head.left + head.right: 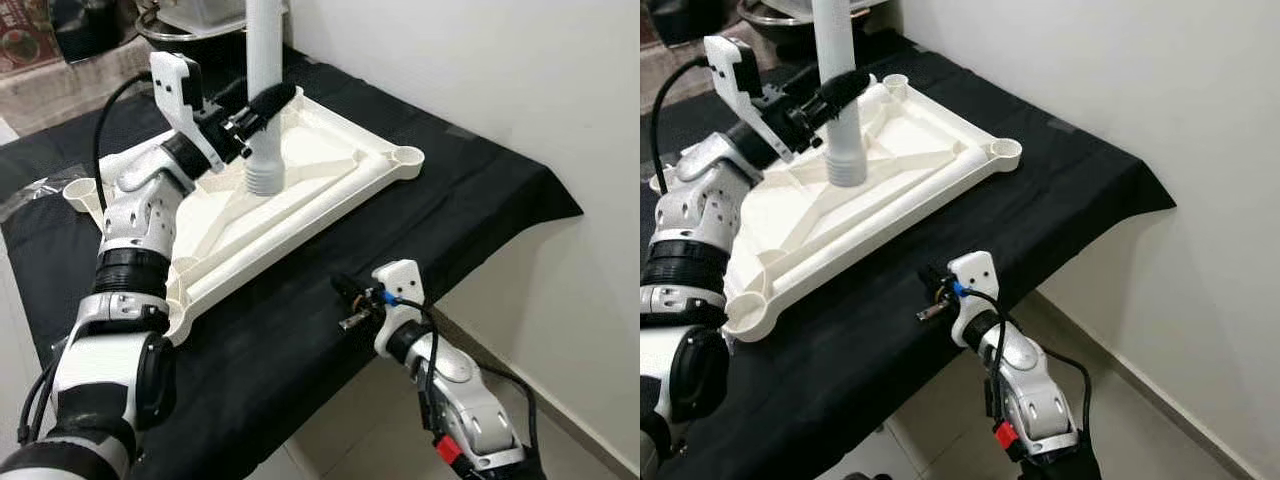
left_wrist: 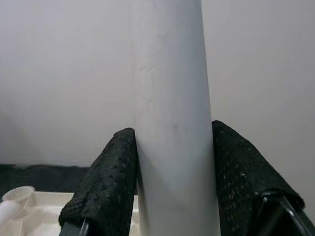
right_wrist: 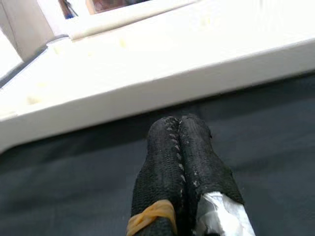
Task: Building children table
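On the tabletop draped in black cloth, a cream-white plastic children's table top is lying upside down with its ribs and corner sockets facing up, and the left pincer is pinching a white cylindrical plastic leg upright, its ribbed lower end hanging in the air above the underside. The right pincer, fingers pressed together and holding nothing, is moving just above the cloth beside the near edge of the panel. Judging by the empty corner sockets, the build is looking barely begun: this leg is not visibly seated and others are waiting to be fitted.
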### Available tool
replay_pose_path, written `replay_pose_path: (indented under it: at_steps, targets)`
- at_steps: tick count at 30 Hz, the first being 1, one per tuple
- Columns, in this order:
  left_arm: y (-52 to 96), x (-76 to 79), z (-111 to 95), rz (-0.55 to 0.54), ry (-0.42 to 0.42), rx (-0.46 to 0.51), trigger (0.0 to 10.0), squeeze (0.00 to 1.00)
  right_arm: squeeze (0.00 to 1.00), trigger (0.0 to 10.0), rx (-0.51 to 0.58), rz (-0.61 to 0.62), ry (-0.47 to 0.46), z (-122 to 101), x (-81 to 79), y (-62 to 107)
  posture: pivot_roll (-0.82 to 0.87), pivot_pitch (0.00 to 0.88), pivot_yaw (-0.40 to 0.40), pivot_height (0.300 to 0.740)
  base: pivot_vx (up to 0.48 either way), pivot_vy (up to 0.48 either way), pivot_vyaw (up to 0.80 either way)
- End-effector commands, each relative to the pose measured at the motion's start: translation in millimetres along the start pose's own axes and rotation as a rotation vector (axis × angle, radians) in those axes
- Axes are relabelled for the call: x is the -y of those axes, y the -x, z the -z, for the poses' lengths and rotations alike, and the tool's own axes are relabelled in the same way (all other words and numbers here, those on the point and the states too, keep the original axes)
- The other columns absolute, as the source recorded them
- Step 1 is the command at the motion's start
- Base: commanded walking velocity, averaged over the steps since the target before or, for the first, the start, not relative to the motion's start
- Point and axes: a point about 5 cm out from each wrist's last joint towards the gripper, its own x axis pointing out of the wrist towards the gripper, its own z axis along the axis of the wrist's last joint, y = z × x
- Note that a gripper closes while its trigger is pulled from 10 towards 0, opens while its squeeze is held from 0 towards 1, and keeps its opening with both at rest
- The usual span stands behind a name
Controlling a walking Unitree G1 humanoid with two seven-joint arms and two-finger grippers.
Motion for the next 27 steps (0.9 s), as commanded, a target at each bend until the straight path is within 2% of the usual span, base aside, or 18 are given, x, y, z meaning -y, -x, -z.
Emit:
replay_pose_path:
  at_steps: [1,2,5,8,9,10,11,12,13,15,16,18,19,20,21,22,23,27]
  targets:
    - [2.9,1.5,-5.2,0.013,0.009,0.024,10.0,0.0,0.0,10.0,0.028,-0.019,-0.014,-4.0,0.6,0.7,-0.06,0.134,0.035,0.74,0.0,0.0,0.0]
    - [11.8,4.9,-5.0,0.011,0.04,0.042,10.0,0.0,0.0,10.0,0.047,-0.054,0.009,-11.6,3.0,0.9,-0.06,0.135,0.034,0.74,0.0,0.0,0.0]
    - [20.0,7.4,-5.4,0.01,0.069,0.052,10.0,0.0,0.0,10.0,0.062,-0.118,0.051,-20.3,1.0,0.9,-0.07,0.129,0.028,0.74,0.0,0.0,0.0]
    - [38.1,10.5,-16.2,0.013,0.134,0.117,10.0,0.0,0.0,10.0,0.112,-0.335,0.083,-42.3,-19.8,0.4,-0.06,0.114,0.014,0.74,0.0,0.0,0.0]
    - [38.1,10.5,-16.2,0.013,0.134,0.117,10.0,0.0,0.0,10.0,0.112,-0.335,0.083,-42.3,-19.8,0.4,-0.06,0.114,0.014,0.74,0.0,0.0,0.0]
    - [43.6,10.1,-18.5,0.018,0.131,0.121,10.0,0.0,0.44,10.0,0.13,-0.4,0.072,-48.8,-26.3,0.5,-0.06,0.106,0.01,0.74,0.0,0.0,0.0]
    - [48.7,10.1,-20.1,0.022,0.121,0.116,10.0,0.0,1.0,10.0,0.145,-0.463,0.042,-55.0,-31.2,1.4,-0.06,0.101,0.008,0.74,0.0,0.0,0.0]
    - [48.7,10.1,-20.1,0.022,0.121,0.116,10.0,0.0,1.0,10.0,0.145,-0.463,0.042,-55.0,-31.2,1.4,-0.06,0.101,0.008,0.74,0.0,0.0,0.0]
    - [56.6,9.5,-24.2,0.042,0.093,0.101,10.0,0.0,1.0,10.0,0.155,-0.571,0.017,-64.7,-35.9,5.1,-0.06,0.096,0.005,0.74,0.0,0.0,0.0]
    - [56.6,9.5,-24.2,0.042,0.093,0.101,10.0,0.0,1.0,10.0,0.155,-0.571,0.017,-64.7,-35.9,5.1,-0.06,0.096,0.005,0.74,0.0,0.0,0.0]
    - [63.2,10.5,-31.2,0.076,0.075,0.088,10.0,0.0,1.0,10.0,0.138,-0.664,0.019,-70.1,-35.4,10.3,-0.05,0.09,-0.005,0.74,0.0,0.0,0.0]
    - [63.2,10.5,-31.2,0.076,0.075,0.088,10.0,0.0,1.0,10.0,0.138,-0.664,0.019,-70.1,-35.4,10.3,-0.05,0.09,-0.005,0.74,0.0,0.0,0.0]
    - [66.5,13.8,-34.8,0.111,0.072,0.072,10.0,0.0,1.0,10.0,0.112,-0.695,0.047,-71.5,-32.1,11.7,-0.05,0.084,-0.01,0.74,0.0,0.0,0.0]
    - [68.9,17.5,-36.7,0.142,0.067,0.053,10.0,0.0,0.76,10.0,0.076,-0.714,0.065,-71.2,-28.7,12.1,-0.04,0.078,-0.014,0.74,0.0,0.0,0.0]
    - [68.9,17.5,-36.7,0.142,0.067,0.053,10.0,0.0,0.76,10.0,0.076,-0.714,0.065,-71.2,-28.7,12.1,-0.04,0.078,-0.014,0.74,0.0,0.0,0.0]
    - [70.9,20.8,-37.2,0.168,0.062,0.033,10.0,0.0,0.11,10.0,0.046,-0.744,0.081,-70.9,-27.3,12.8,-0.04,0.074,-0.017,0.74,0.0,0.0,0.0]
    - [72.9,25.1,-36.6,0.191,0.057,0.014,10.0,0.0,0.0,10.0,0.011,-0.773,0.092,-70.7,-26.8,12.5,-0.04,0.074,-0.019,0.74,0.0,0.0,0.0]
    - [73.6,36.4,-32.9,0.242,0.073,-0.008,10.0,0.0,0.0,10.0,-0.015,-0.786,0.105,-73.7,-26.1,4.8,-0.04,0.076,-0.024,0.74,0.0,0.0,0.0]
